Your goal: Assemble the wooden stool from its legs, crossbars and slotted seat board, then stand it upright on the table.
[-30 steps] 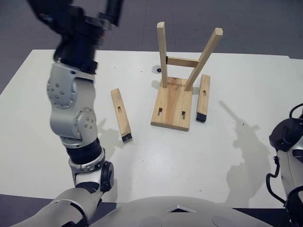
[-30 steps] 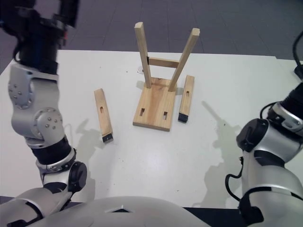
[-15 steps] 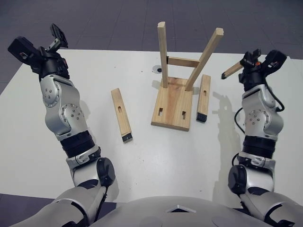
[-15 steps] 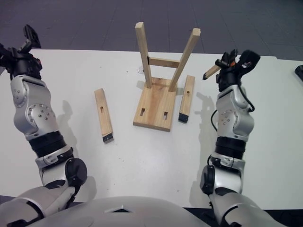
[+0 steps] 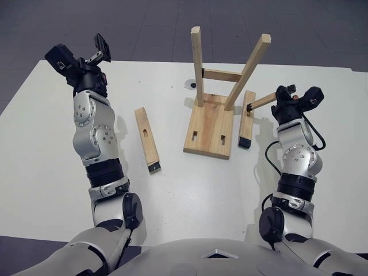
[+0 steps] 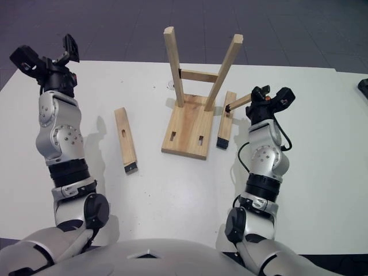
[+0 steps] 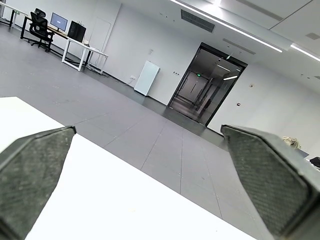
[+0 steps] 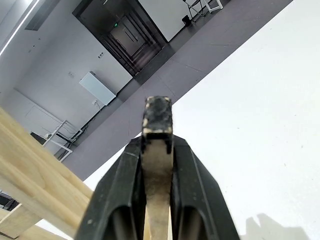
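A pale, rectangular wooden seat board (image 5: 210,129) with slots lies flat near the middle of the white table (image 5: 172,195). Two long pale wooden legs are stuck in its 12 o'clock end. The upright leg (image 5: 197,66) at the 11 o'clock corner stands nearly straight. The tilted leg (image 5: 248,70) at the 1 o'clock corner leans outward toward 1 o'clock. A short wooden fitted crossbar (image 5: 221,75) joins them partway up. The two slots at the board's 6 o'clock end are empty.

Two more legs lie flat on the table, each with a slot in its face and a dark tip at its 6 o'clock end. The right loose leg (image 5: 247,118) lies just beside the board's 3 o'clock edge, and the left loose leg (image 5: 146,138) lies apart from the board at 9 o'clock. A small round mark (image 5: 190,84) sits on the table at 11 o'clock of the board.

The right gripper (image 8: 157,150) is raised at 3 o'clock of the board, its two black fingers (image 8: 122,175) clamped on a second short wooden bar, the held crossbar (image 5: 261,102). That bar points toward 9 o'clock, with its dark end over the right loose leg near the foot of the tilted leg. Whether it touches either cannot be told.

The left gripper (image 5: 80,54) is raised over the table's 10 o'clock corner, well apart from all the wood, its padded fingers (image 7: 265,175) spread wide with nothing between them.
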Action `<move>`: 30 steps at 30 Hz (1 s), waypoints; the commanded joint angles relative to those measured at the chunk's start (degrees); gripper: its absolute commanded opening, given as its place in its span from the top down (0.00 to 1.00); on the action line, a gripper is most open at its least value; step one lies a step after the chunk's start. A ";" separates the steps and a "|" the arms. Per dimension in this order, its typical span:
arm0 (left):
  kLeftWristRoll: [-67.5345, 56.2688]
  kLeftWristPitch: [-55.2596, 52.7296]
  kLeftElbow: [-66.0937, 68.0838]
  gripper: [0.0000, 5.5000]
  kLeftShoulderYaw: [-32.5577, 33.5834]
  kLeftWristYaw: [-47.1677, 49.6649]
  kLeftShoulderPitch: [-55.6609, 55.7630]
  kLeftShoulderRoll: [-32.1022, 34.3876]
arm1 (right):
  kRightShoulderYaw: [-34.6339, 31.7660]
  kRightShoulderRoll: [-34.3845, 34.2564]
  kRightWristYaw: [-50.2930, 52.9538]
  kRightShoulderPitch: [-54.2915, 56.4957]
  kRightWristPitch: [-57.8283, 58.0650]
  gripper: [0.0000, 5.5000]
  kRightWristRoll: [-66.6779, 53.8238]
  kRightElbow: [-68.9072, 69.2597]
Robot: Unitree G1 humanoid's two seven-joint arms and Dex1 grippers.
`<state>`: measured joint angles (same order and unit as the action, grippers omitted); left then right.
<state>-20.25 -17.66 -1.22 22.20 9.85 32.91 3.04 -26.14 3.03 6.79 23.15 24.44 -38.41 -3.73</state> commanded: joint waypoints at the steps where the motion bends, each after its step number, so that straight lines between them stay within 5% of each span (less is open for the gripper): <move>1: 0.61 0.12 0.92 0.02 -1.86 -0.09 2.11 0.36 | 0.37 -0.63 -0.05 -1.51 -1.33 0.92 1.15 -0.55; 30: 0.73 -0.06 2.70 0.02 -3.52 -0.93 2.37 1.08 | -0.77 1.42 -0.31 1.09 -4.65 0.92 2.26 -6.52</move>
<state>-19.82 -17.61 1.46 19.13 9.25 35.11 3.60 -26.60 3.43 6.15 23.63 19.60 -36.65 -9.80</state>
